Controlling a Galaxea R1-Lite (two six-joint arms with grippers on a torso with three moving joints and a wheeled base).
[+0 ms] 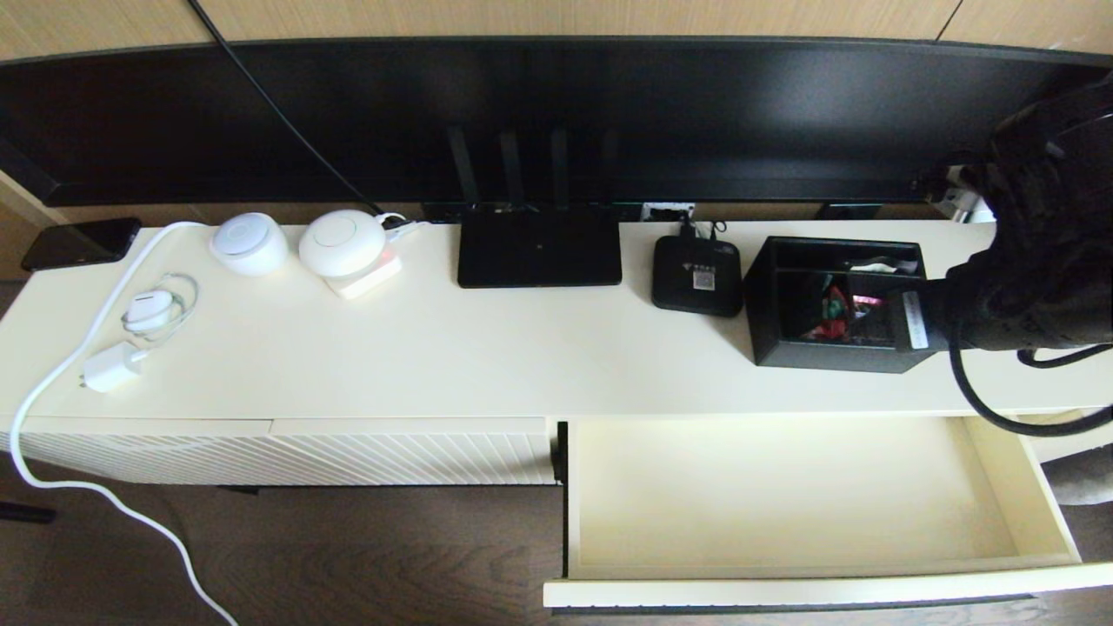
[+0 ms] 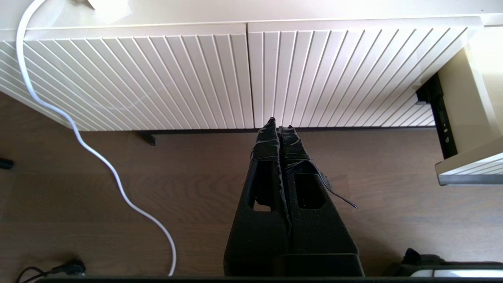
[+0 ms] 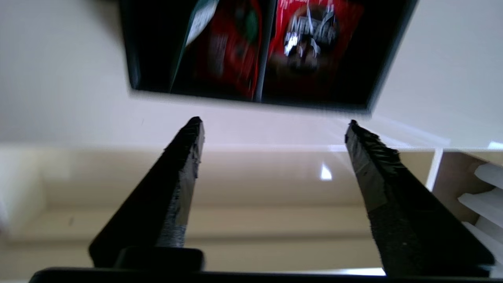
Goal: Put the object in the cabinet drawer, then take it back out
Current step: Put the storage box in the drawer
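Observation:
The black organizer box point(image 1: 835, 300) with dividers and red snack packets stands on the cabinet top at the right, behind the open drawer point(image 1: 783, 487). The drawer's smooth cream inside is bare. My right gripper point(image 1: 922, 317) is at the box's right side. In the right wrist view it point(image 3: 271, 124) is open, its tips just short of the box point(image 3: 251, 51) and not touching it, with the drawer's inside point(image 3: 255, 188) showing between the fingers. My left gripper point(image 2: 279, 124) is shut on nothing, parked low over the floor before the ribbed panels.
On the cabinet top are a flat router point(image 1: 539, 248), a small black set-top box point(image 1: 697, 274) left of the organizer, two white round devices point(image 1: 249, 243), a charger point(image 1: 111, 367) with a white cable, and a phone point(image 1: 83, 242). A television point(image 1: 556, 122) stands behind. Diagonal-ribbed panels point(image 2: 157, 78) close the left half.

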